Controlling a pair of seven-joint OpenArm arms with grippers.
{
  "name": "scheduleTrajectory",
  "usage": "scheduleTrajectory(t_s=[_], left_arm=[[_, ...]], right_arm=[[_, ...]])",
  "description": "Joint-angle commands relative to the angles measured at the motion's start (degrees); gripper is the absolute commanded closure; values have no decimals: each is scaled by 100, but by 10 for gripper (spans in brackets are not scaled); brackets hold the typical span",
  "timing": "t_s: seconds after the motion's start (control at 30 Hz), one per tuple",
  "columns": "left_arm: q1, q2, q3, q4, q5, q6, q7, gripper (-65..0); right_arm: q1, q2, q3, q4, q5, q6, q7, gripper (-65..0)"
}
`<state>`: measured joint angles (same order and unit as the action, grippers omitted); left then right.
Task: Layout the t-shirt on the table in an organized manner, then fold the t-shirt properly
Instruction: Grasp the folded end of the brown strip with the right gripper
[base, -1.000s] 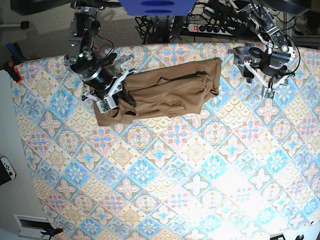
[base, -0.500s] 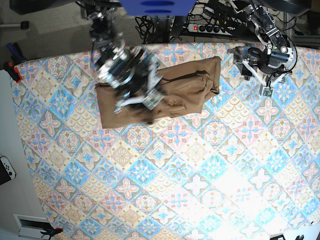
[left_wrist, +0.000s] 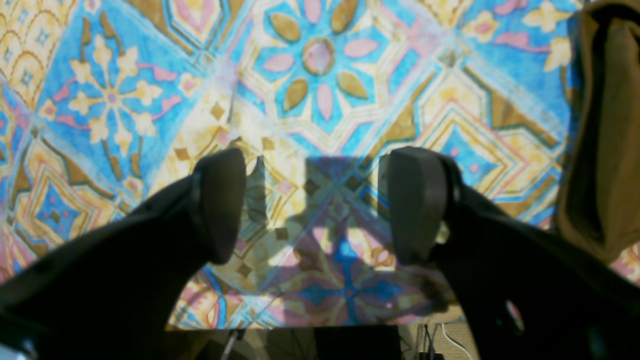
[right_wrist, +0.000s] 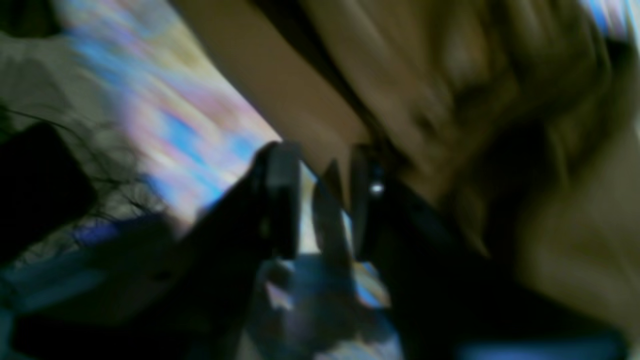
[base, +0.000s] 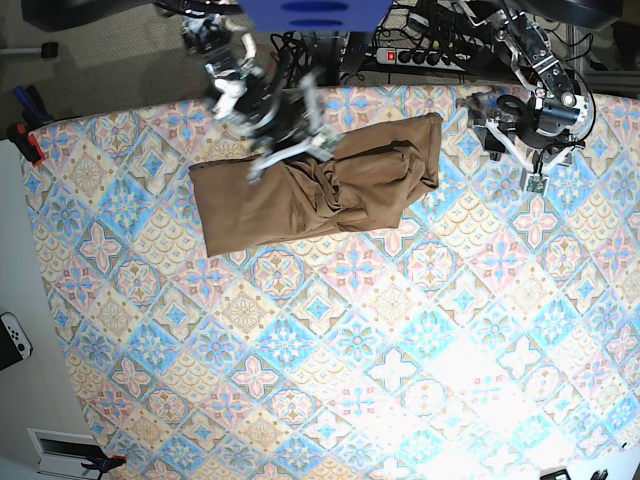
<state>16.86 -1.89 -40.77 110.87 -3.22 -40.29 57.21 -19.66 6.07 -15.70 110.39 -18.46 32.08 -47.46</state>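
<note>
- T-shirt (base: 320, 185): tan, rumpled, lying at the far end of the table (base: 330, 360).
- Right gripper (base: 292, 150): over the shirt's upper edge; jaws narrowly parted; whether cloth is pinched cannot be told, the wrist view being blurred.
- Left gripper (left_wrist: 320, 205): jaws wide apart, empty, above bare tablecloth beside the shirt.
- Power strip (base: 425, 55): left of the table.

The plain tan t-shirt (base: 320, 190) is soft, matt, creased cloth. The table's floral diamond-patterned cover (base: 330, 350) looks smooth, slightly sheeny.
</note>
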Motion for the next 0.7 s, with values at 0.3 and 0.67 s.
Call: scheduleTrajectory(t_s=[0.3,0.67], left_arm=[[-29,-35,-6,82,-51,29,-81,-432],[-310,35,3,-173,494,29,-81,-432]], right_arm=[[-122,-391,-403,236,92,-29,1067,0],[-298,-752,80,245,101,-355,2333,0]])
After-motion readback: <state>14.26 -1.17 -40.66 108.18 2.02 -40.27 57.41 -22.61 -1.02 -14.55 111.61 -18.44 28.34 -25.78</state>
